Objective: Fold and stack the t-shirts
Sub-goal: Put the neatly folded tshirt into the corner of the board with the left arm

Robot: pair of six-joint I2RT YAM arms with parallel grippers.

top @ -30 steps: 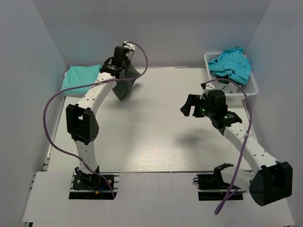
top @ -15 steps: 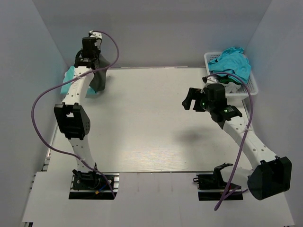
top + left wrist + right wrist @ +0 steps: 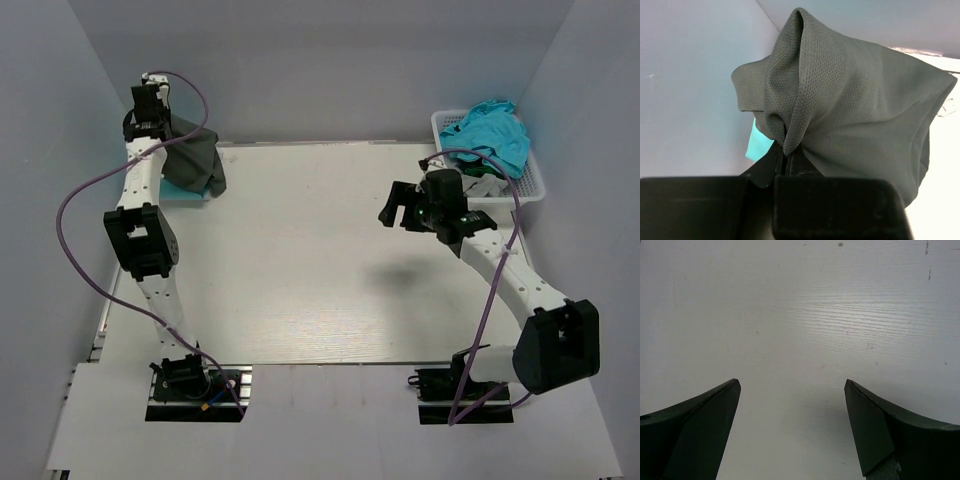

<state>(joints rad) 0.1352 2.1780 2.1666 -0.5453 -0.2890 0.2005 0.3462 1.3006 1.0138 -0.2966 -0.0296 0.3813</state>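
- Stacking looks to be the step in hand. The left gripper (image 3: 786,161) is clamped tight on a bunched fold of the dark grey shirt (image 3: 855,100) and holds it up at the far-left corner of the table (image 3: 800,315).
- Dark grey shirt: hangs in a loose drape from the pinch, over the mint-green shirt (image 3: 759,142), which lies in that corner.
- Right gripper (image 3: 792,390): jaws spread wide and holding nothing, above bare table. It is near the white basket (image 3: 537,188), where a turquoise shirt (image 3: 490,135) is heaped.
- Next move, as judged: lower the dark shirt squarely onto the mint-green one, then let go. The cloth is gathered at the pinch, so it may land rumpled and need smoothing.
- Hidden or unclear: most of the mint-green shirt is behind dark cloth and the arm. Whether the dark hem touches it cannot be told, nor how neatly the dark shirt is folded. What lies under the turquoise heap in the basket is also unclear.
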